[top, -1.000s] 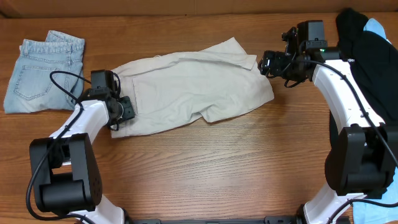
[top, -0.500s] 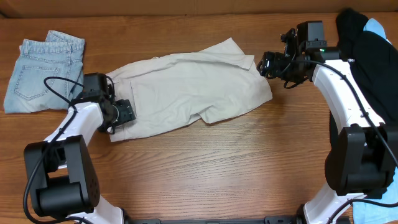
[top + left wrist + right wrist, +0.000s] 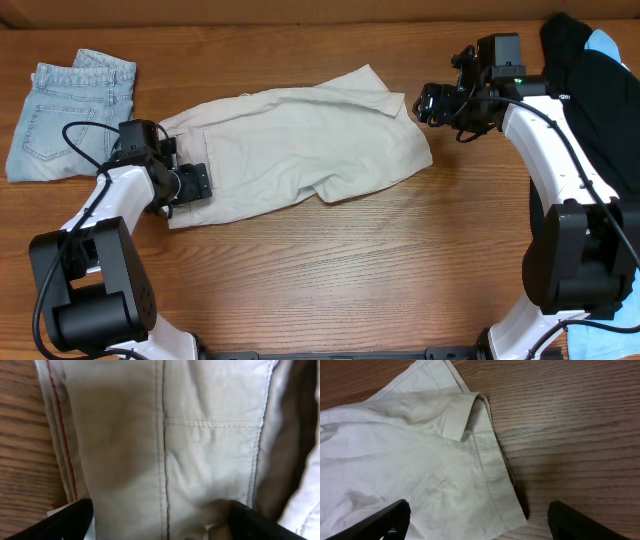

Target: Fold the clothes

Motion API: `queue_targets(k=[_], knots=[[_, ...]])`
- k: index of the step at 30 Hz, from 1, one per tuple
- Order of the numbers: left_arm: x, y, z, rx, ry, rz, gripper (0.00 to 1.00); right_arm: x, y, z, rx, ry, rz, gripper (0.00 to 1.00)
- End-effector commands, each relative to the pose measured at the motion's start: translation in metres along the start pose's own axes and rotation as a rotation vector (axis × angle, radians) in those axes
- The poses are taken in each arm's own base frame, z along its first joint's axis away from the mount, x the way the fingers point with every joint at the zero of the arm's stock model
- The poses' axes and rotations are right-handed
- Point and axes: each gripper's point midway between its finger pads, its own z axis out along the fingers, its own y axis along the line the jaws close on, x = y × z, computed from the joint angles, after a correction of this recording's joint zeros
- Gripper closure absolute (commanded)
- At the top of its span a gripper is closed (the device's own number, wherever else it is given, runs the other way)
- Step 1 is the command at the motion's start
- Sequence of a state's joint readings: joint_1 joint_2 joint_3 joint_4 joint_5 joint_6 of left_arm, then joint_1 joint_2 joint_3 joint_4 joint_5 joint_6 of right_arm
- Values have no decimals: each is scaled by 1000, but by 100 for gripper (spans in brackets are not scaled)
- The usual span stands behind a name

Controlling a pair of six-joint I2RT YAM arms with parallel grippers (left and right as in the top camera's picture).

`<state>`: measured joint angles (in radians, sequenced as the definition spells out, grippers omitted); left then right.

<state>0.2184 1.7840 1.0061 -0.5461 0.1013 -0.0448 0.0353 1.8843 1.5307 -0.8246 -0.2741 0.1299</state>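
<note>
Overhead: the shorts (image 3: 300,145) lie spread and rumpled across the middle of the table (image 3: 330,280), slanting from lower left up to upper right. The left gripper (image 3: 195,183) sits on their left end. The right gripper (image 3: 425,103) hangs just beside their upper right corner. Folded denim shorts (image 3: 70,120) lie at the far left, apart from the shorts. A black garment (image 3: 590,100) is heaped at the right edge behind the right arm, with a bit of pale blue cloth (image 3: 612,45) showing at its top. No print on any of them can be read at this size.

Left wrist: beige cloth fills nearly the whole view. A stitched seam runs down the middle and a line of stitching crosses it. A red thread runs along the folded edge at the left, next to a strip of bare wood. The black left fingers (image 3: 75,517) stand in the two bottom corners, spread wide, with flat cloth between them and nothing pinched.

Right wrist: the corner of the shorts lies on the wood, its hem turned over. The right fingers (image 3: 570,517) are spread wide too, one above the cloth and the other above bare wood, grasping nothing.
</note>
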Motion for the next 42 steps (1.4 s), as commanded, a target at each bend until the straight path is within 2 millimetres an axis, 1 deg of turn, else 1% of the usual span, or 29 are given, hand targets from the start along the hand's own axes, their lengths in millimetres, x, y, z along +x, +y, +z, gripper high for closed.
queue_targets(k=[1,4,7,12,19,23,24,26,28,29,30,31,33,34,36,37,38,40,41,42], knots=[[15,22,4,-78,95,-2,4,-11,9,-14,-19,-43,-24,9],[8,28,-10,-121,116,-1,1,-10,9,-14,-18,-40,-23,9],[10,31,-11,-133,127,-3,1,-10,9,-14,-18,-37,-22,9],[16,32,-3,-135,124,-3,4,-8,9,-13,-16,-29,-20,9],[31,33,16,-126,130,-47,9,-3,8,-13,-12,-11,-15,9],[37,32,23,-116,134,-53,17,0,7,-13,-9,3,-10,9],[40,32,27,-117,138,-63,23,0,7,-13,-9,4,-10,9],[43,33,30,-118,147,-76,29,1,7,-13,-9,4,-10,10],[50,33,36,-117,164,-96,41,1,7,-13,-9,4,-10,10],[53,33,38,-119,171,-107,50,1,7,-13,-9,4,-10,10],[57,33,39,-120,179,-117,67,0,7,-13,-9,3,-10,11],[58,33,39,-121,181,-122,78,0,7,-13,-9,3,-10,12],[56,33,37,-121,181,-122,92,0,7,-13,-10,3,-10,16],[52,33,33,-122,183,-122,96,0,8,-13,-11,3,-11,21],[39,31,19,-122,185,-122,96,1,13,-11,-16,3,-23,27],[31,30,11,-123,181,-120,96,1,16,-10,-21,0,-31,34],[21,29,0,-122,177,-104,96,0,23,-9,-33,-5,-45,43],[1,26,-21,-119,166,-65,96,-1,37,-6,-53,-19,-76,68],[-5,25,-28,-117,162,-50,96,-1,42,-4,-61,-27,-86,82],[-14,23,-38,-116,155,-28,96,-1,48,-1,-70,-35,-98,91]])
